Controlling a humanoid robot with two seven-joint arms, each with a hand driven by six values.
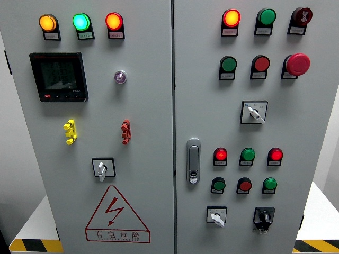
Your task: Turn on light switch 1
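Neither robot hand in frame, so grip state can't be told. Left door [143, 174]: rotary switch [103, 168] lower centre, warning triangle [116, 216] just below, bare panel either side. Door handle [193, 161] sits right of the centre seam. Right door [312, 106] packed with buttons.

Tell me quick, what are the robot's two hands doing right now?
Left hand: not in view, cannot be told.
Right hand: not in view, cannot be told.

Cabinet doors [143, 174] look like matt grey painted metal, pretty smooth. Round lamps [80, 21] are glossy plastic, door handle [193, 161] is shiny chrome-looking metal, and the emergency button [297, 64] is glossy red plastic.
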